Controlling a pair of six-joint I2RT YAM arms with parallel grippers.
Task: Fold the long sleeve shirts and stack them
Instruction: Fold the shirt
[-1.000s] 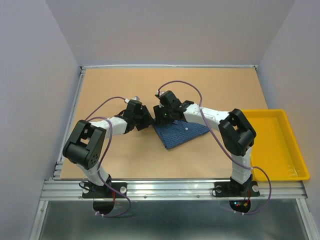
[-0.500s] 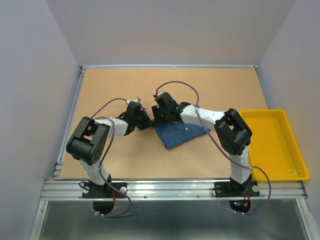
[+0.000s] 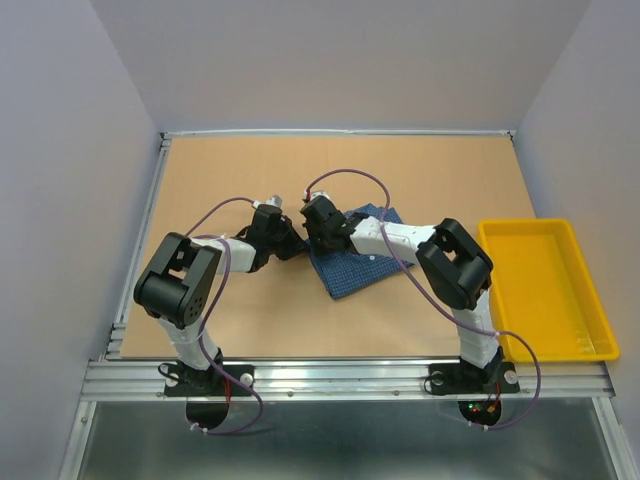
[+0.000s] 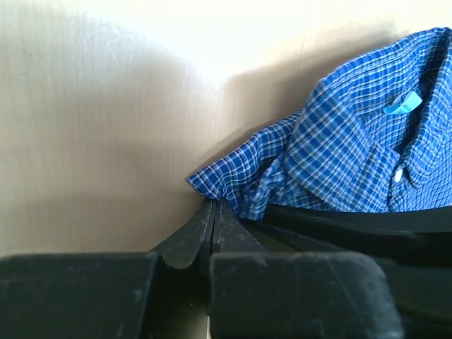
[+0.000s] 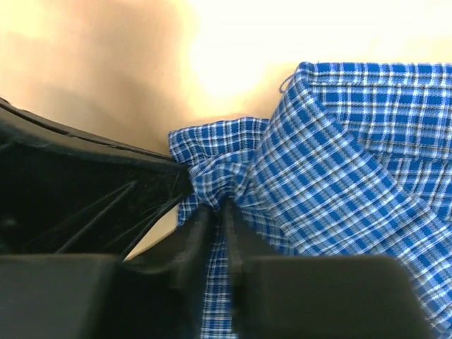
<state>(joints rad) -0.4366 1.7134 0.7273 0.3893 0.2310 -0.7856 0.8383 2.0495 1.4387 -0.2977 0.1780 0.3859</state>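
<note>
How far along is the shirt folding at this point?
Done: the shirt already lies as a compact, partly folded bundle on the table. In hand: the left gripper and right gripper are both pinched on fabric at its left corner, seemingly for another fold. Left: finishing that fold and stacking. Only one shirt shows, and no stack is visible.

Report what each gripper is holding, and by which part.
Both hold the blue checked shirt: the left gripper pinches a pointed corner of the fabric, the right gripper a bunched fold right beside it.
</note>
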